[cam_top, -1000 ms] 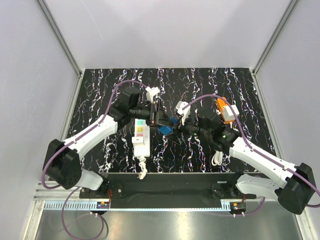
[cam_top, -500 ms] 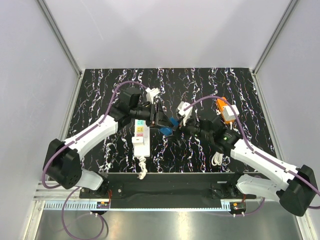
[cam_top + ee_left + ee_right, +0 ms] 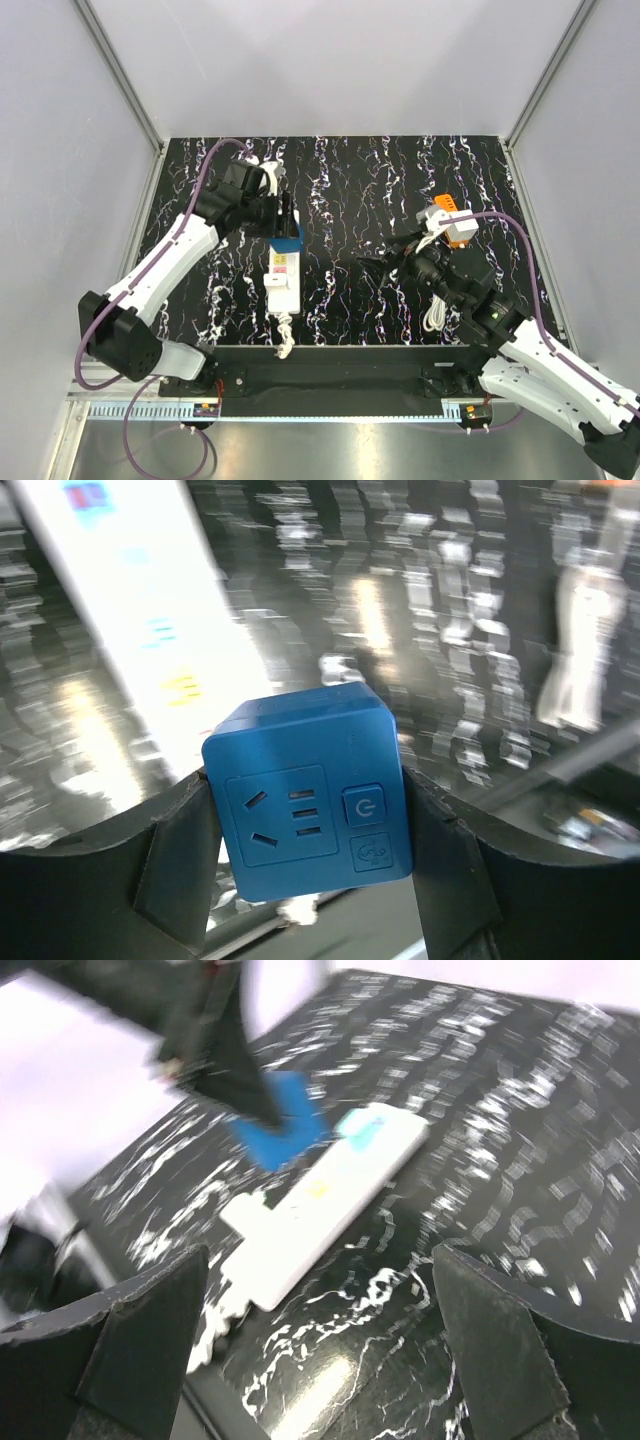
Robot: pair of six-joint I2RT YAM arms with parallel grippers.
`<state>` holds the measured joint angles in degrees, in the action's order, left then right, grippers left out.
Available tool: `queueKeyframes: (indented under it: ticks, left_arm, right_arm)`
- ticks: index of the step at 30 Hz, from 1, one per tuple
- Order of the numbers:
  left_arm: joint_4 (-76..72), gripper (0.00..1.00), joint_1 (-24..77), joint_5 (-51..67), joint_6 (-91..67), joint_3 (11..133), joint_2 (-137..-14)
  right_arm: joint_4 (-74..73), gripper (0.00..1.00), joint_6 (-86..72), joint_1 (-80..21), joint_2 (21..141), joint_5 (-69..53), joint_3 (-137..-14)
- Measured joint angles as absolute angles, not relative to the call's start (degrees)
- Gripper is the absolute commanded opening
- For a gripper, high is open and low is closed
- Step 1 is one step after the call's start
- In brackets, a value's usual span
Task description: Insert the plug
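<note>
My left gripper [image 3: 288, 232] is shut on a blue cube plug adapter [image 3: 288, 242], held well above the far end of the white power strip [image 3: 281, 278]. In the left wrist view the blue cube [image 3: 308, 792] sits clamped between both fingers, its socket face and power button toward the camera, with the strip [image 3: 150, 630] blurred behind. My right gripper [image 3: 375, 262] is open and empty, right of the strip. In the right wrist view the strip [image 3: 325, 1200] and the blue cube [image 3: 280, 1130] lie ahead between the spread fingers.
An orange and white object [image 3: 449, 224] sits at the right of the black marbled mat [image 3: 350, 190]. A coiled white cable [image 3: 435, 318] lies near the right front. The strip's white cord [image 3: 285, 335] trails toward the front edge.
My left gripper has carried the blue cube left from the middle to over the strip's far end. My right gripper has pulled back to the right, away from the cube, and is open.
</note>
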<state>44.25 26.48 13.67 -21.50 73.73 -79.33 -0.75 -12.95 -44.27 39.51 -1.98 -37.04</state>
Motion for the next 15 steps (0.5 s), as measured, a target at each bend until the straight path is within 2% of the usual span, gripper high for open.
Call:
queueKeyframes:
  ticks: [7,15]
  left_arm:
    - [48.2,0.0,26.5,-0.4,-21.1,75.6,-85.6]
    - [44.3,0.0,26.5,-3.2,-25.7,74.5,-91.5]
  right_arm:
    - [-4.4,1.0,-21.4,-44.3,37.2,9.7,-32.5]
    - [-5.4,1.0,-22.2,-44.3,32.0,13.1,-31.7]
